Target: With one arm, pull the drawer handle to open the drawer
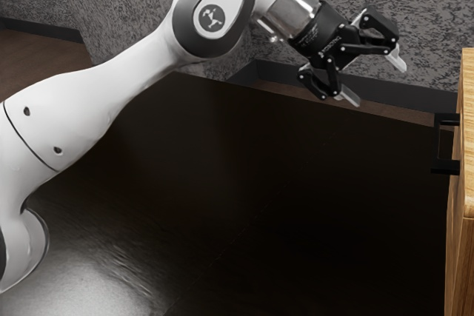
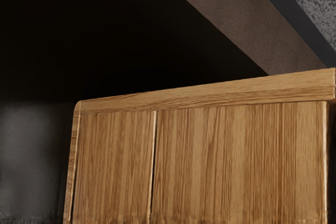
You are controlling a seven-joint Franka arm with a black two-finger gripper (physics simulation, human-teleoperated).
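Above the dark counter (image 1: 259, 183), the wooden drawer unit (image 1: 463, 183) stands at the exterior view's right edge, so the open, empty claw (image 1: 376, 81) should, I think, descend toward it and close squarely on the small black handle (image 1: 443, 146) before pulling.

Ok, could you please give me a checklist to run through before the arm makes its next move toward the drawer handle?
1. End effector open: ok, spread wide and holding nothing.
2. Drawer handle in sight: ok, the black bar sticks out from the front of the wooden cabinet.
3. End effector at the handle: not ok, it hangs apart from it, higher and toward the exterior view's left.
4. Way to the handle free: ok, nothing stands between the two.
5. End effector turned to match the handle's upright bar: cannot tell.
6. Drawer fully shut at the start: cannot tell.
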